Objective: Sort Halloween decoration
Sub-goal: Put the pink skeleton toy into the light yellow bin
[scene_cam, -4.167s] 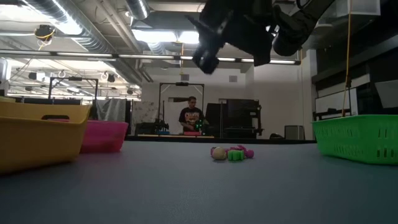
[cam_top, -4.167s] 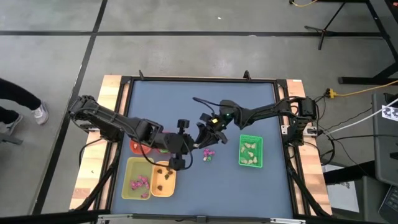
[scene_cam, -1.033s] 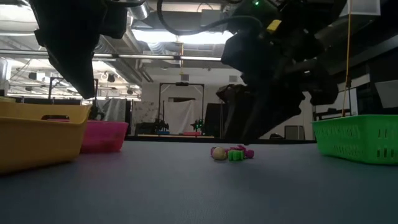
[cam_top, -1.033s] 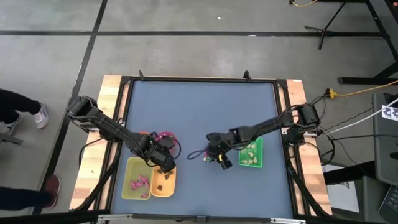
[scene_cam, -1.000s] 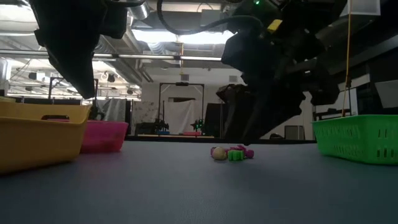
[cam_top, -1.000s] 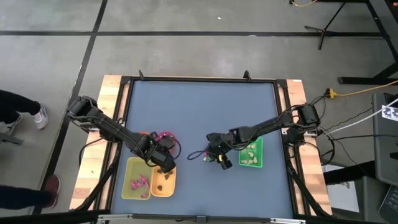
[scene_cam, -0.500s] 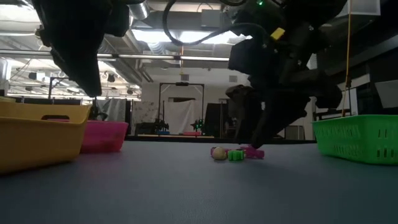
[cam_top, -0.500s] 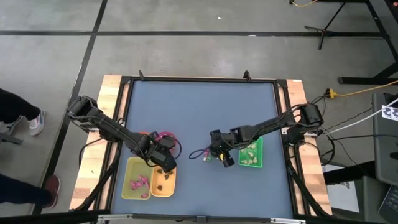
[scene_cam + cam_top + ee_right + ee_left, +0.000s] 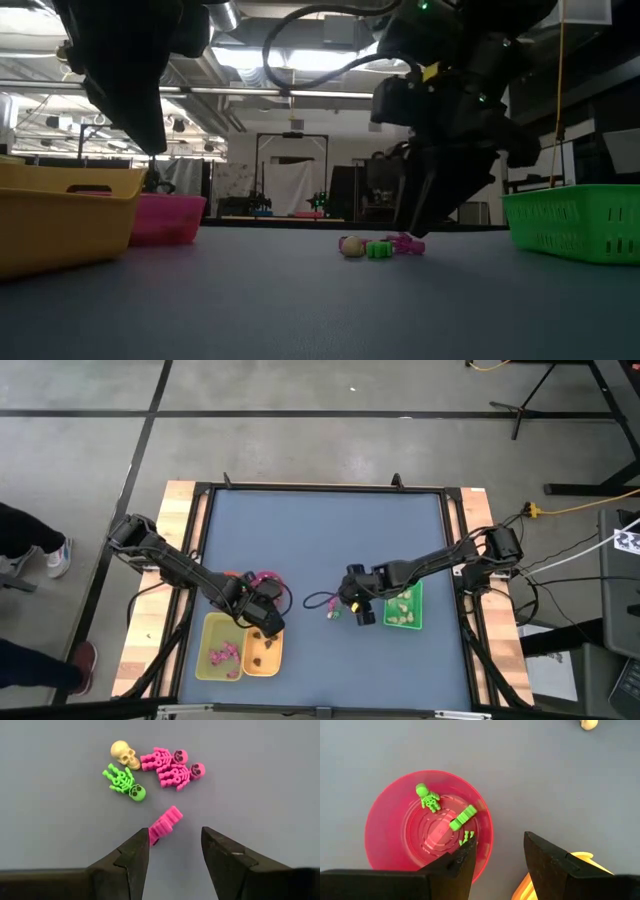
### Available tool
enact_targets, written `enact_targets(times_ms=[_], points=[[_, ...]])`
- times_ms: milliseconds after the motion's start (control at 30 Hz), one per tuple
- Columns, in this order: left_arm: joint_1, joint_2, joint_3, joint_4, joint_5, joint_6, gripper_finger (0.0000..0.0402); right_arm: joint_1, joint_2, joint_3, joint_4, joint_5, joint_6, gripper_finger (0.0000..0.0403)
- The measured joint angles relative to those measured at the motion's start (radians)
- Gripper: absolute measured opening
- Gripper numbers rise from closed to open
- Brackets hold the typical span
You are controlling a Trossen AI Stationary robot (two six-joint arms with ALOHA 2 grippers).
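Between your right pincer's (image 9: pixel 175 845) parted, empty fingers lies one ribbed magenta piece (image 9: pixel 165 824); beyond it on the bench (image 9: pixel 260 780) sit two magenta skeletons (image 9: pixel 172 767), one green skeleton (image 9: pixel 125 783), one cream skull (image 9: pixel 123 754). Left pincer (image 9: pixel 499 855), parted too, hovers over the pink bowl (image 9: pixel 385 820) with three green bits (image 9: pixel 462 816).

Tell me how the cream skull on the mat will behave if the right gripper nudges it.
The cream skull looks rounded and tiny, so it would probably roll or skid on the smooth mat. It looks like hard moulded plastic, likely stiff and light. It lies close to the green skeleton, so a nudge might shove that too.

Glossy plastic pink bowl (image 9: pixel 427 827); matt table (image 9: pixel 520 770).
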Motion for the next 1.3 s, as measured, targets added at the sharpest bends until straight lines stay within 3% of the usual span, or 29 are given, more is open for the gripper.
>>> enact_targets(times_ms=[300, 667, 1133, 1300], points=[[0.0, 0.0, 0.0, 0.001, 0.0, 0.0, 0.0148, 0.0, 0.0, 0.0, 0.003, -0.018, 0.153, 0.0179], [0.0, 0.0, 0.0, 0.004, -0.003, 0.001, 0.0148, 0.0, 0.058, 0.002, 0.024, -0.024, 0.205, 0.0173], [0.0, 0.0, 0.0, 0.004, -0.006, 0.001, 0.0148, 0.0, 0.058, 0.001, 0.025, -0.012, 0.203, 0.0029], [0.0, 0.0, 0.0, 0.004, -0.006, 0.001, 0.0148, 0.0, 0.059, 0.001, 0.028, -0.014, 0.203, 0.0006]])
